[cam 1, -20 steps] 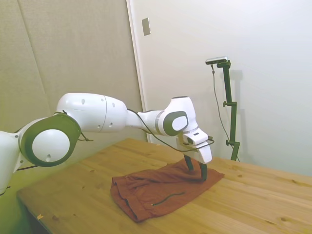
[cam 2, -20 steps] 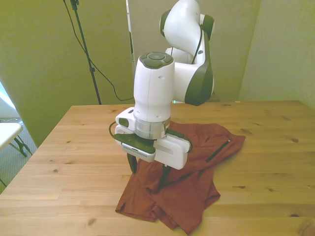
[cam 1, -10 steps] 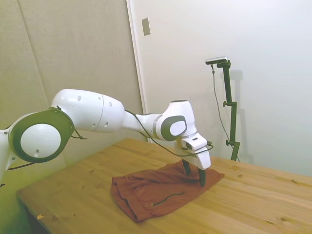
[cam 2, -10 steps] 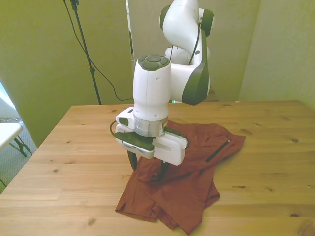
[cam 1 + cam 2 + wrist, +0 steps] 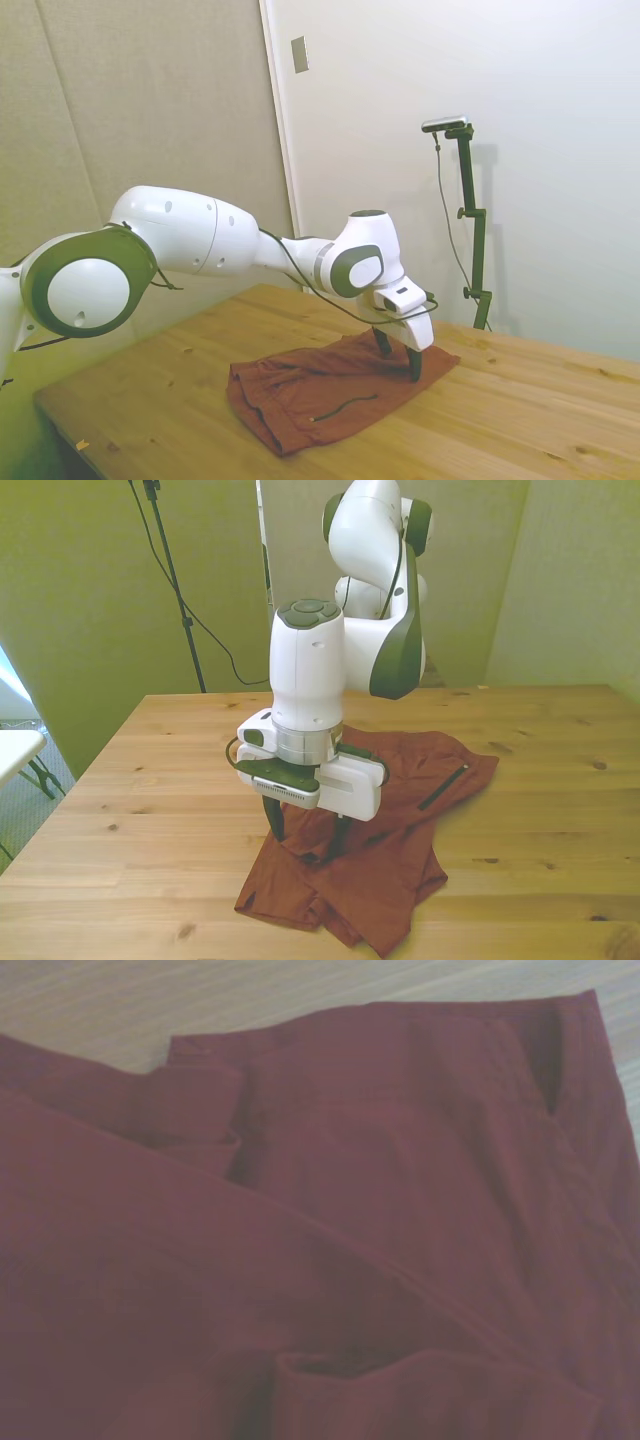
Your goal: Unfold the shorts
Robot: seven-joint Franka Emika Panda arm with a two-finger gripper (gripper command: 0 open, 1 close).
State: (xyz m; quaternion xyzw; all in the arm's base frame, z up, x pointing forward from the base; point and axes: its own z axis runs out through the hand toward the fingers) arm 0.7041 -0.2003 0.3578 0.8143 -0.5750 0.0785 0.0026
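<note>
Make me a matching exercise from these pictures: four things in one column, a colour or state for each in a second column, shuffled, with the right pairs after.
Things:
1. shorts
2. gripper
3. table
4. pocket slit

States:
A. bare light wood
B. thin dark line on the cloth
C. rust-red, lying folded on the wood
D. fingers apart, tips down at the cloth

Pairs: 1-C, 2-D, 3-A, 4-B
</note>
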